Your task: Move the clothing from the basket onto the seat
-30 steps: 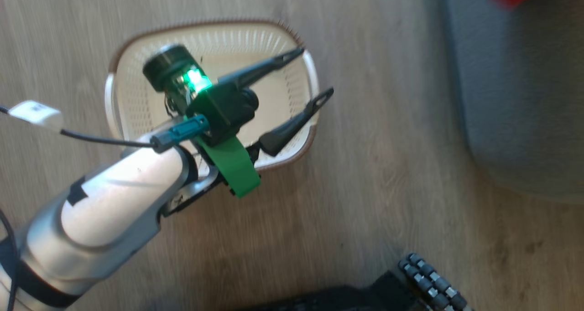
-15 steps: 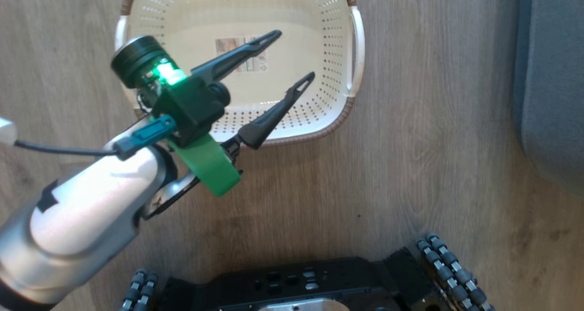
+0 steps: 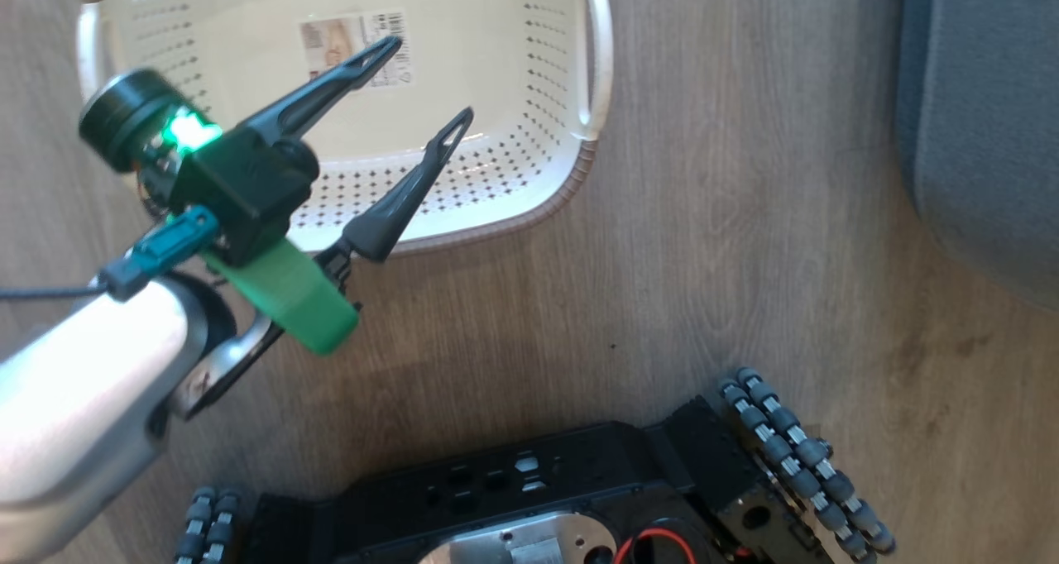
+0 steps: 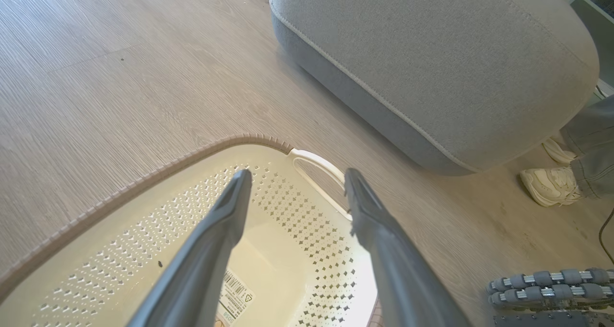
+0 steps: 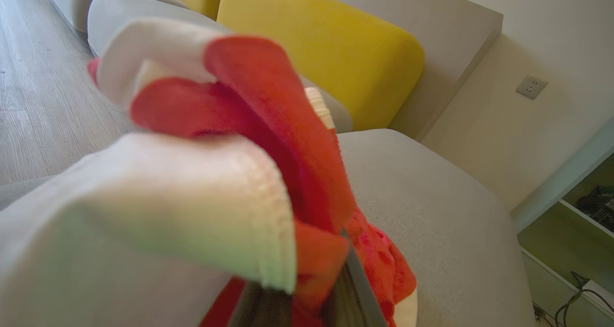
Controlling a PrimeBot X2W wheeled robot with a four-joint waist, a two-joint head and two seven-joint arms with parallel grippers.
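Observation:
The cream perforated basket (image 3: 596, 76) stands on the wood floor, holding nothing but a paper label (image 3: 352, 39) on its bottom. My left gripper (image 3: 426, 83) hangs open above the basket's near half, nothing between its fingers; the left wrist view has it (image 4: 296, 176) over the basket rim (image 4: 144, 173). The grey seat (image 3: 984, 93) lies to the right, its stitched edge (image 4: 383, 97) beyond the basket. The red and white clothing (image 5: 268, 125) bulges close before the right wrist camera, above the seat (image 5: 431, 207), with my right gripper (image 5: 336, 284) shut on it.
My black base (image 3: 538, 489) and its roller wheels (image 3: 794, 456) sit at the bottom of the head view. A person's pale shoe (image 4: 547, 185) and trouser leg (image 4: 590, 140) stand beside the seat. A yellow back cushion (image 5: 326, 44) rises behind the seat.
The head camera has swung, so the basket now sits higher and further left and more of the base has come into view. The left gripper stays open over the basket.

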